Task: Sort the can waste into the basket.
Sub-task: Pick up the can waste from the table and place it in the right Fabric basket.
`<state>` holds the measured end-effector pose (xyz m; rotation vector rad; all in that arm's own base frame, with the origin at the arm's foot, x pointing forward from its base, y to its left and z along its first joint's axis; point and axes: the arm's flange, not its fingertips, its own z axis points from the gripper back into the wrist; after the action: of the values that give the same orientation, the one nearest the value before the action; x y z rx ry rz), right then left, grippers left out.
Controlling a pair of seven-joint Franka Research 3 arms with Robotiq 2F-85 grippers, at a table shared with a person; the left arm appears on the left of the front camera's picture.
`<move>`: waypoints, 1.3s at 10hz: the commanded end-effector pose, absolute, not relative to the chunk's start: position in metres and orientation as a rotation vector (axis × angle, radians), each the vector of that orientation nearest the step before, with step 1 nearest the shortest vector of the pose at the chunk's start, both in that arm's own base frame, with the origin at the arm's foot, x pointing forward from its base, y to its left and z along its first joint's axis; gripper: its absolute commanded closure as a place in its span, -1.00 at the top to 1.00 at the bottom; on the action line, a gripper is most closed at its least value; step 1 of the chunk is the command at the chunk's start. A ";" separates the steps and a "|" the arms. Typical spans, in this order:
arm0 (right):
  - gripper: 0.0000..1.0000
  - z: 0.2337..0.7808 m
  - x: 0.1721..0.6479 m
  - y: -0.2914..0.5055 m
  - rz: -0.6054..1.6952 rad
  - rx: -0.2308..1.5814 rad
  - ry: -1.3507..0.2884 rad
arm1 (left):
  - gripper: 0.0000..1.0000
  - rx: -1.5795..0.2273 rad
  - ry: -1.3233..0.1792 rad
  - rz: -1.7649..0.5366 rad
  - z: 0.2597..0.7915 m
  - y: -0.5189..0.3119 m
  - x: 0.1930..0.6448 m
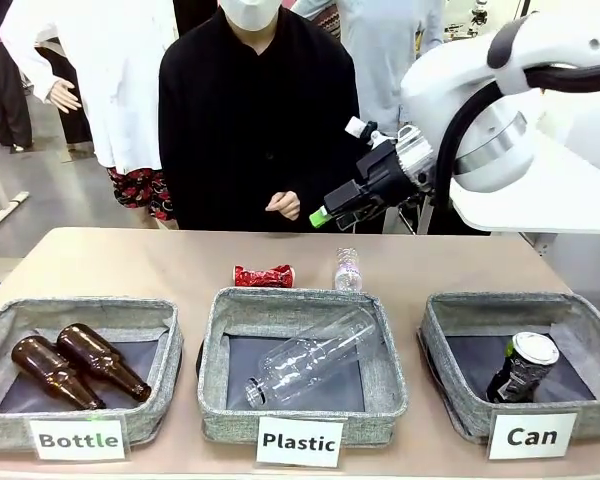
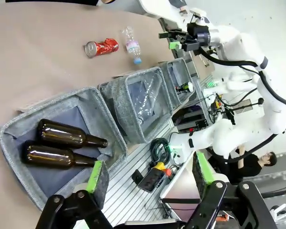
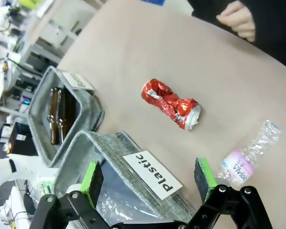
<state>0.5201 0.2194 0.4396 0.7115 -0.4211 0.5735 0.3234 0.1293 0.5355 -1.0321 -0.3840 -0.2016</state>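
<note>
Right end effector point(image 3: 148, 176) hovers spread, empty, aimed at the red can point(image 3: 170, 104) on the tabletop point(image 1: 130, 260); black can point(image 1: 520, 367) sits in the basket point(image 1: 490, 300). Danger: descending, a finger could clip the nearby bottle point(image 3: 248, 160).

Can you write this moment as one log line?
black can: in Can basket | red can: on table | right gripper: open, raised | left gripper: open
</note>
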 end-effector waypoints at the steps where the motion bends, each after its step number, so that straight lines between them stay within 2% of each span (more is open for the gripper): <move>1: 1.00 0.445 0.511 0.209 0.547 0.734 -0.426 | 0.83 -1.036 -0.383 -0.215 0.536 0.129 0.323; 2: 1.00 0.440 0.520 0.219 0.573 0.712 -0.421 | 0.83 -1.036 -0.383 -0.215 0.536 0.129 0.323; 3: 1.00 0.440 0.524 0.244 0.675 0.546 -0.347 | 0.83 -1.036 -0.383 -0.215 0.536 0.129 0.323; 4: 1.00 0.448 0.525 0.264 0.752 0.452 -0.340 | 0.83 -1.036 -0.383 -0.215 0.536 0.129 0.323; 7: 1.00 0.448 0.515 0.329 1.021 0.261 -0.212 | 0.83 -1.036 -0.383 -0.215 0.536 0.129 0.323; 8: 1.00 0.449 0.499 0.341 1.073 0.147 -0.254 | 0.83 -1.036 -0.383 -0.215 0.536 0.129 0.323; 9: 1.00 0.475 0.473 0.315 1.040 0.202 -0.357 | 0.83 -1.036 -0.383 -0.215 0.536 0.129 0.323; 10: 1.00 0.517 0.440 0.267 0.948 0.337 -0.436 | 0.83 -1.036 -0.383 -0.215 0.536 0.129 0.323; 11: 1.00 0.545 0.406 0.240 0.907 0.381 -0.445 | 0.83 -1.036 -0.383 -0.215 0.536 0.129 0.323; 13: 1.00 0.580 0.341 0.195 0.754 0.350 -0.494 | 0.83 -1.036 -0.383 -0.215 0.536 0.129 0.323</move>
<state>0.3844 0.2222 0.5801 0.3799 -0.4756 0.8182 0.3231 0.1290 0.5360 -1.0319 -0.3848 -0.2031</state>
